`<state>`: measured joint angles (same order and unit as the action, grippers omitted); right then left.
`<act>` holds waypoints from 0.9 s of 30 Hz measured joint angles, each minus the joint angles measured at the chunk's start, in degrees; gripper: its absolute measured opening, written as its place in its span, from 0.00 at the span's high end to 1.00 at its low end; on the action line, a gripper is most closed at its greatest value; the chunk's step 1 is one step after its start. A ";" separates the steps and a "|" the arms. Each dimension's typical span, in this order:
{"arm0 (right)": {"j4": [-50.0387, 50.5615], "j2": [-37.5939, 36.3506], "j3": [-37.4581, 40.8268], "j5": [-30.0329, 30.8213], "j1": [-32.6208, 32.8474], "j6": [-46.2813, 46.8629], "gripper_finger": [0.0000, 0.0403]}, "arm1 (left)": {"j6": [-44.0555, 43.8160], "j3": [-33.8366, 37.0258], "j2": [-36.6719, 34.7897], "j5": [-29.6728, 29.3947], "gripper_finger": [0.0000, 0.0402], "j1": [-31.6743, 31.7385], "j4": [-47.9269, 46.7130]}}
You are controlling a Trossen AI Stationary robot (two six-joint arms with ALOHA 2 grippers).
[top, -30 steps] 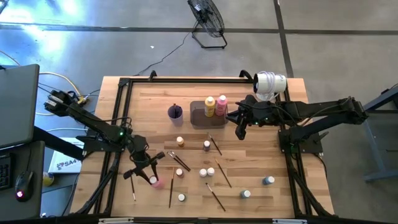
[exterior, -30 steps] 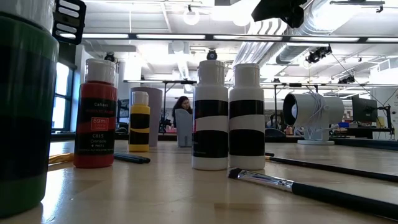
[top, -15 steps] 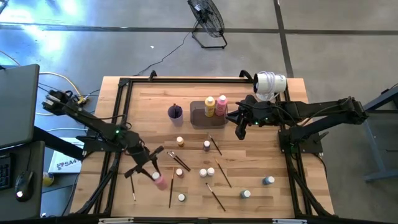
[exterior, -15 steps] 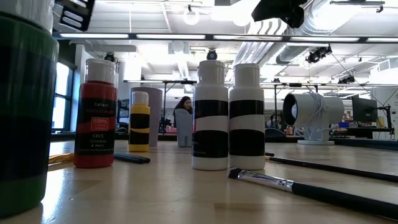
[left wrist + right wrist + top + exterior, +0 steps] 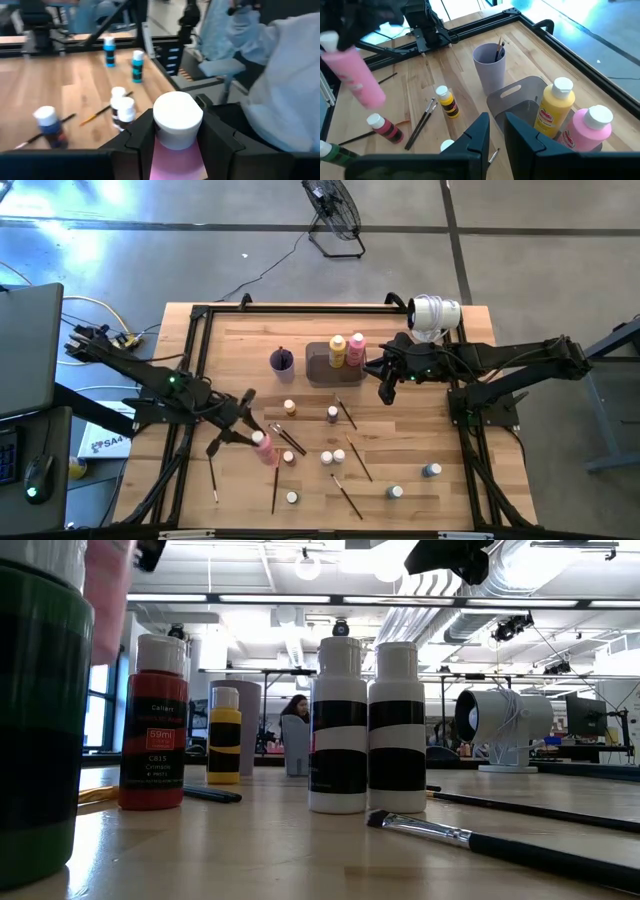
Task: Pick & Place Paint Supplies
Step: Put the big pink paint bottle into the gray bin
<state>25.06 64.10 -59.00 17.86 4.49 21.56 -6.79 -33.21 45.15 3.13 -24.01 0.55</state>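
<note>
My left gripper [image 5: 252,436] is shut on a pink paint bottle [image 5: 266,450] with a white cap [image 5: 177,119], above the table's near left part. The bottle also shows in the right wrist view [image 5: 356,75] and as a pink blur in the low view [image 5: 108,595]. My right gripper [image 5: 385,392] hangs still beside the grey tray [image 5: 318,372], its fingers [image 5: 482,131] a narrow gap apart with nothing between them. In the tray stand a yellow-orange bottle [image 5: 338,350] and another pink one [image 5: 357,348]. My left gripper pinches the pink bottle's upper body just under the cap [image 5: 176,150] between its two fingers [image 5: 141,137], one on each side. The fingers come nearly level from the table's left. The bottle is lifted clear of the table and tilted, its cap toward the far left [image 5: 329,40].
Several small capped bottles [image 5: 333,414] and thin brushes [image 5: 358,458] are scattered over the table's middle and near part. A purple cup [image 5: 282,361] with brushes stands left of the tray. A white round device [image 5: 435,312] sits at the far right. Black frame rails [image 5: 190,360] edge the table.
My left gripper has risen with the pink bottle and gone toward the table's far edge and a little right, rolling as it went. The bottle has left the table and tipped from upright to tilted. It has come into the low view at the top left.
</note>
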 joint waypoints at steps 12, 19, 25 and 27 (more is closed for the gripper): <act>0.13 -0.95 0.00 -9.75 0.02 -15.70 0.88 | 3.55 -11.43 3.69 -32.53 0.70 0.00 -10.39; 3.99 -2.35 0.00 -14.94 0.02 -21.73 0.88 | 4.09 -11.48 6.67 -38.97 0.70 2.27 -3.49; 5.24 -4.01 0.02 -15.09 0.02 -23.37 0.88 | 3.47 -13.54 9.66 -30.60 0.70 10.68 -3.26; 5.29 -4.36 0.02 -15.97 0.02 -23.37 0.88 | 3.52 -14.44 10.48 -27.18 0.70 13.97 -3.61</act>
<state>30.35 59.74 -58.98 1.88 4.51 -1.80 -3.27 -47.65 55.63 -24.05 -10.05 -3.06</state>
